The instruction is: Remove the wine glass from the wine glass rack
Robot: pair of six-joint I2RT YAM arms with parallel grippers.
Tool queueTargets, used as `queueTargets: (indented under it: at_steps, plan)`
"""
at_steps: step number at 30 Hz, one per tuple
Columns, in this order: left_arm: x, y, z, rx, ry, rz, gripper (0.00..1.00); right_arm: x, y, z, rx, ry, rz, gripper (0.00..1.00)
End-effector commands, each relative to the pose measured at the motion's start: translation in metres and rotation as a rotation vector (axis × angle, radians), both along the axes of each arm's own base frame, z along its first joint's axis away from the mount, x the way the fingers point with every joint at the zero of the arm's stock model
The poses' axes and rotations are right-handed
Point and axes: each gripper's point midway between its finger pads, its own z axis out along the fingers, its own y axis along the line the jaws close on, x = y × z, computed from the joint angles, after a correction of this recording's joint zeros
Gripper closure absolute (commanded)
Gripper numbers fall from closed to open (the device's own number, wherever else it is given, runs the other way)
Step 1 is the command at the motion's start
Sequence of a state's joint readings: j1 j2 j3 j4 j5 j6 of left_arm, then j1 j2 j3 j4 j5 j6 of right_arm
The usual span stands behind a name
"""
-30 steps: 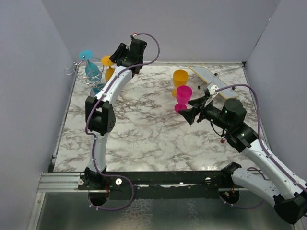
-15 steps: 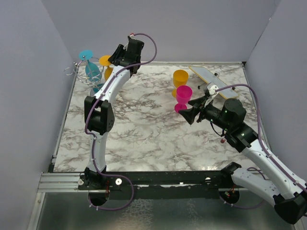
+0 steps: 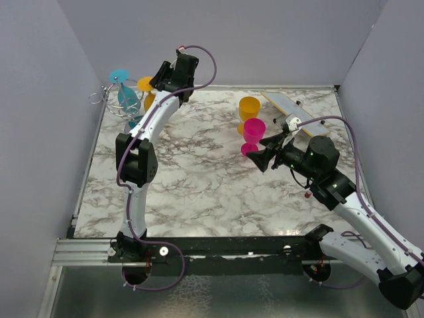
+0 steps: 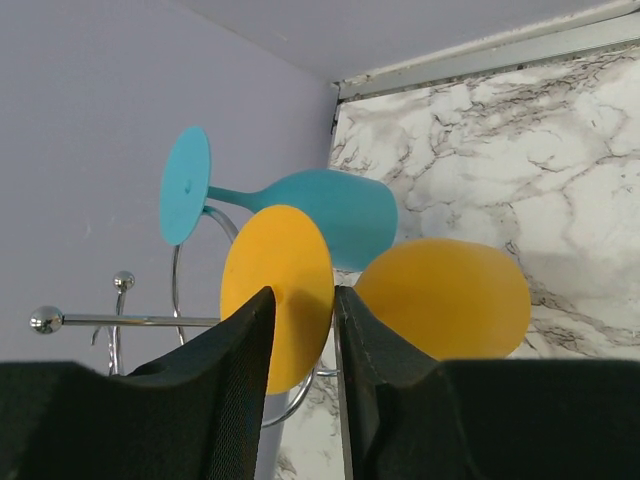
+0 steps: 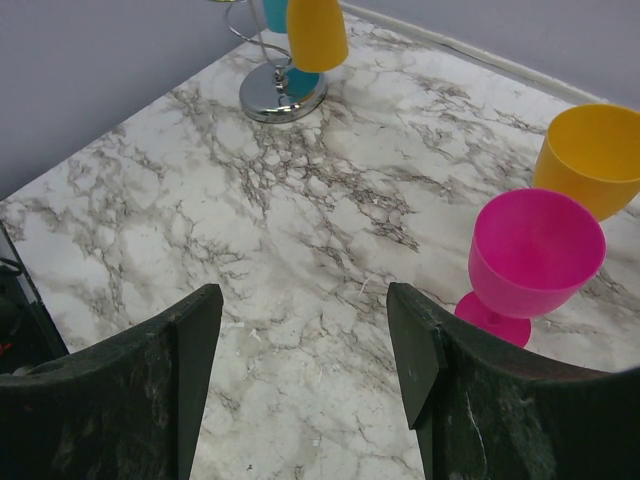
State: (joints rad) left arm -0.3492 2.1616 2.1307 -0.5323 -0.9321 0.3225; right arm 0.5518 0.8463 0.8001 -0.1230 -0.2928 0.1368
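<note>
The wine glass rack (image 3: 99, 97) stands at the back left corner; its wire arms (image 4: 120, 320) and shiny round base (image 5: 283, 95) show. A teal wine glass (image 3: 127, 98) hangs upside down on it, also in the left wrist view (image 4: 330, 210). An orange wine glass (image 3: 151, 101) hangs beside it. My left gripper (image 3: 159, 83) is part open around its stem, between the foot (image 4: 277, 290) and the bowl (image 4: 445, 297); the stem itself is hidden by the jaws. My right gripper (image 3: 260, 154) hangs open and empty over the table (image 5: 300, 310).
A pink wine glass (image 3: 252, 134) and an orange one (image 3: 248, 111) stand upright at the table's middle right, just beyond my right gripper; both show in the right wrist view (image 5: 535, 255) (image 5: 595, 155). A flat pale board (image 3: 291, 109) lies at the back right. Walls close in on three sides.
My left gripper has shifted slightly left and back, not yet closed on the orange wine glass. The right arm has not moved.
</note>
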Motion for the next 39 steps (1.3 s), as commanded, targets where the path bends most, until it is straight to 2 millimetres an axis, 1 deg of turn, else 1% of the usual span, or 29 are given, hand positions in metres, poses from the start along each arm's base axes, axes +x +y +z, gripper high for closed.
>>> queueTargets:
  at_steps: [1,9,18,26,31,36,39]
  plan:
    - [-0.006,-0.001,0.032,-0.03,-0.073,0.003,0.68,0.001,0.002,0.007,0.021,-0.028,-0.001,0.32]
    - [-0.009,-0.005,0.044,-0.053,-0.101,-0.009,0.73,0.002,0.005,0.004,0.017,-0.019,0.014,0.33]
    - [-0.008,-0.006,0.042,-0.055,-0.096,-0.008,0.77,0.002,0.004,0.007,0.019,-0.024,0.011,0.33]
    - [-0.011,-0.005,0.051,-0.066,-0.114,-0.008,0.86,0.003,0.007,0.006,0.018,-0.019,0.02,0.33]
    - [-0.011,-0.005,0.052,-0.062,-0.122,0.003,1.0,0.003,0.007,0.006,0.017,-0.016,0.02,0.33]
    - [-0.009,-0.007,0.052,-0.059,-0.124,0.005,1.0,0.003,0.005,0.007,0.018,-0.023,0.009,0.33]
    - [-0.008,-0.012,0.053,-0.053,-0.123,-0.005,1.0,0.003,0.006,0.007,0.019,-0.022,0.011,0.33]
